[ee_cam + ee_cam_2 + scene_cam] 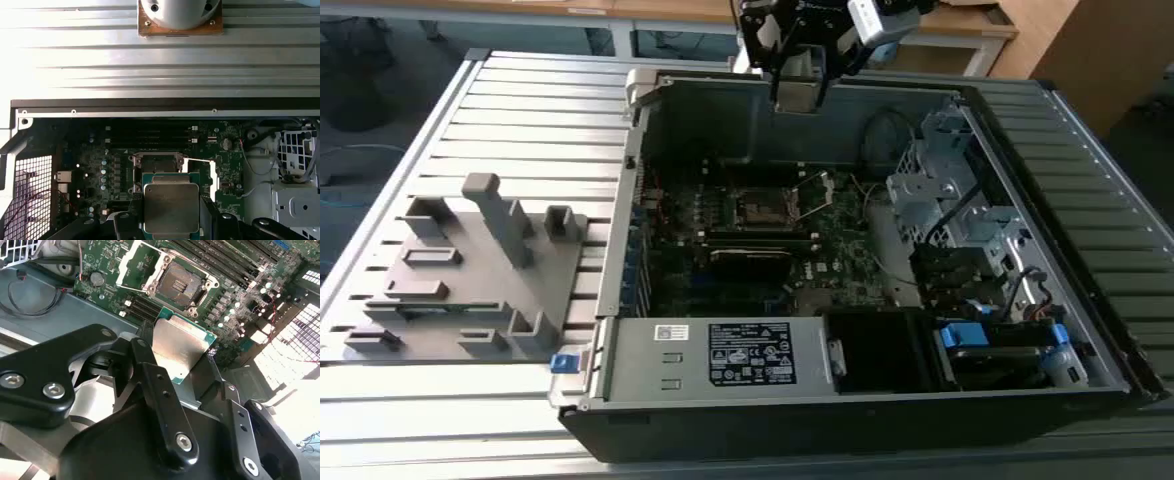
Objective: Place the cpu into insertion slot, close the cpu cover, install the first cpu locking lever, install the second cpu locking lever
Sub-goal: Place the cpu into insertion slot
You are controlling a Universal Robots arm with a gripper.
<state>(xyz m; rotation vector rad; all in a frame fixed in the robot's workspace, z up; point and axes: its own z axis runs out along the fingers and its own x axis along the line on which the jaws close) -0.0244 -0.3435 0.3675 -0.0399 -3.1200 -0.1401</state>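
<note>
Silver-grey and flat, the cpu (171, 207) sits pinched by its edges in my claw (176, 352), which is closed on it (green rim showing in both wrist views). In the exterior view the claw hangs at top centre, above the computer case (720, 130). The open insertion slot (767, 208) lies lower, near frame centre, with the cpu cover (126, 262) flipped up beside it.

- cpu (181, 347), pinched between the gripper's fingers: dull, faintly brushed silver-grey metal top with a matt green board rim.
- gripper (177, 357): black links with a smooth satin sheen and shiny steel screws.
- cpu cover (123, 267), beyond the fingertips: thin, bright bare metal.
- motherboard (107, 257), under the gripper: matt green board.
- computer case (707, 120): matt grey sheet metal.
- table (520, 110): ribbed metal with a pale sheen.
</note>
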